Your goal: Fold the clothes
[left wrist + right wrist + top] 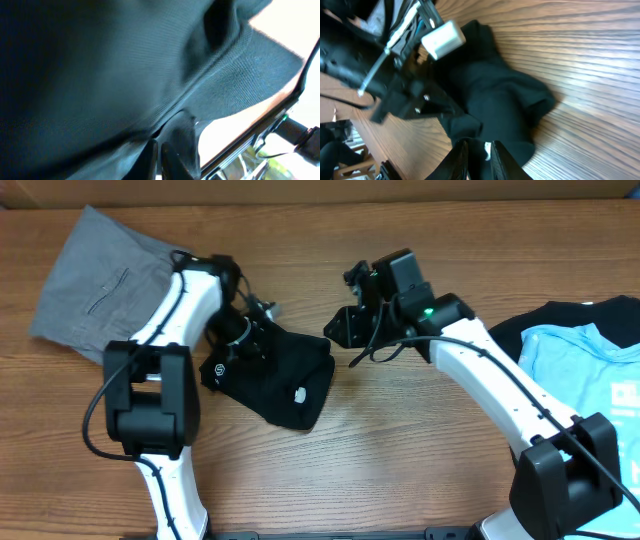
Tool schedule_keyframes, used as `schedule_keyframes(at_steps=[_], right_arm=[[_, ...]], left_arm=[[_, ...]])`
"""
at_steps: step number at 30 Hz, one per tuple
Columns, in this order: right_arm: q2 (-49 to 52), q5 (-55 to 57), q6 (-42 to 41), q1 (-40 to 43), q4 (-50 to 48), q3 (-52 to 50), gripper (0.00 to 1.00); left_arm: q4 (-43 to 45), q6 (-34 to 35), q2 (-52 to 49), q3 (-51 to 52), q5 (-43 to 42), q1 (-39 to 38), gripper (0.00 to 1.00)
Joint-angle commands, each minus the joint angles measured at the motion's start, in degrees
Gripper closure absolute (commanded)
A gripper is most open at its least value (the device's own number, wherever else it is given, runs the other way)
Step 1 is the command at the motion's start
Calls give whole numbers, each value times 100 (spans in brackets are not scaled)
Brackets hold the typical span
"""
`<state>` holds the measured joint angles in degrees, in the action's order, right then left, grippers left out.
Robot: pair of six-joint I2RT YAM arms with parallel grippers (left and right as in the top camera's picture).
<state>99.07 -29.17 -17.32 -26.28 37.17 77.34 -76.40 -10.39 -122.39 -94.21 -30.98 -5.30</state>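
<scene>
A black garment (285, 375) lies crumpled in the middle of the table. My left gripper (243, 332) is at its upper left edge. In the left wrist view the fingers (159, 156) are closed together with black cloth (125, 75) filling the view. My right gripper (343, 330) is at the garment's upper right corner. In the right wrist view its fingers (477, 152) are slightly open above the black garment (495, 100), with a white tag showing between them. The left arm shows at the left of that view.
A folded grey garment (100, 280) lies at the back left. A light blue T-shirt (585, 365) lies on top of another black garment (530, 330) at the right edge. Bare wooden table (380, 470) runs along the front.
</scene>
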Motion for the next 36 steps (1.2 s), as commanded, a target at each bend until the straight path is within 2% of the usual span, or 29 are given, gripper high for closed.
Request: schedule_keyframes(at_steps=[1, 7, 10, 13, 15, 21, 26, 28, 30, 32, 33, 35, 36], right_arm=[[223, -46, -79, -459, -98, -138, 80], [887, -42, -133, -1113, -367, -138, 80], [1349, -9, -459, -1305, -459, -138, 82], [1784, 87, -1012, -1290, -382, -138, 85], [2002, 79, -1292, -1198, -247, -138, 88], [2035, -4, -1423, -955, -24, -136, 91], [2035, -28, -1399, -949, 0, -136, 90], [2035, -31, -1399, -949, 0, -136, 90], [2035, -31, -1401, -949, -2, -136, 90], [2035, -31, -1401, -949, -4, -136, 90], [2035, -33, -1399, -949, -2, -136, 90], [2035, -46, -1399, -949, -2, -136, 90], [2035, -48, -1397, -949, 0, -136, 90]], left_arm=[[-146, 142, 55, -625, 129, 455, 83], [-155, 146, 52, -645, 533, 1005, 58], [-98, 142, 52, -487, 682, 1137, 41], [68, 144, 52, -328, 911, 1224, 31], [203, 146, 52, -234, 907, 1287, 20], [896, 136, 50, 188, 844, 1355, 0], [1602, -396, 50, 848, -463, 1279, 0], [1749, -400, 39, 1049, -468, 1237, 0], [1878, -431, 24, 1287, -476, 1187, 8], [2009, -616, 13, 1547, -555, 1137, 22], [2052, -734, 13, 1648, -636, 1121, 33], [2124, -962, 13, 1827, -881, 1104, 58], [2122, -1113, 13, 1895, -1021, 1102, 80]])
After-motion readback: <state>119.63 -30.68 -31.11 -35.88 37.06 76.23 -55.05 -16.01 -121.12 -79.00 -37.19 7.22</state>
